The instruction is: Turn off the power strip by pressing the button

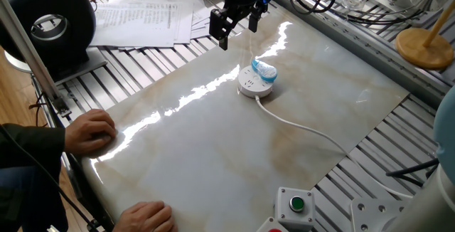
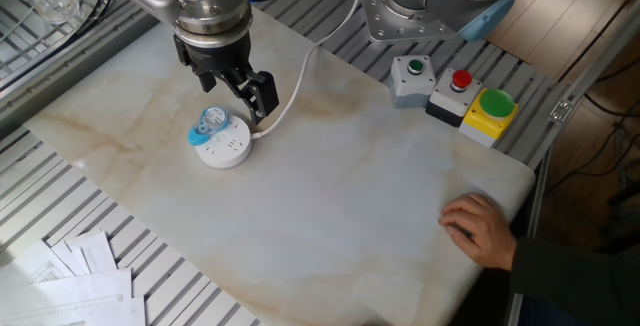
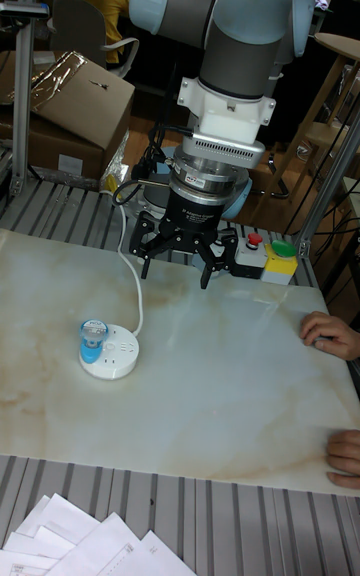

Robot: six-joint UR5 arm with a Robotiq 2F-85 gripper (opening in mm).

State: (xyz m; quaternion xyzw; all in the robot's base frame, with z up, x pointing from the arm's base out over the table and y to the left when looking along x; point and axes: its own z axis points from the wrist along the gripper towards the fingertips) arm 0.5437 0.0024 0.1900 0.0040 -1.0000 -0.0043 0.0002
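The power strip (image 1: 254, 84) (image 2: 223, 143) (image 3: 109, 356) is a small round white puck lying on the marble board, its white cord (image 1: 306, 129) (image 3: 131, 276) trailing off across the board. A separate light-blue translucent device sits on the puck's top edge. My gripper (image 1: 238, 30) (image 2: 236, 86) (image 3: 175, 267) hangs above the board beside the puck, apart from it. A clear gap shows between its black fingers, and nothing is held.
A grey box with a green button (image 2: 411, 76) (image 1: 296, 206), a red-button box (image 2: 456, 88) and a yellow box (image 2: 486, 112) sit at the board's edge. A person's hands (image 1: 90, 130) (image 2: 481, 228) rest on the board. Papers (image 1: 142, 18) and a wooden stand (image 1: 425, 47) lie beyond it.
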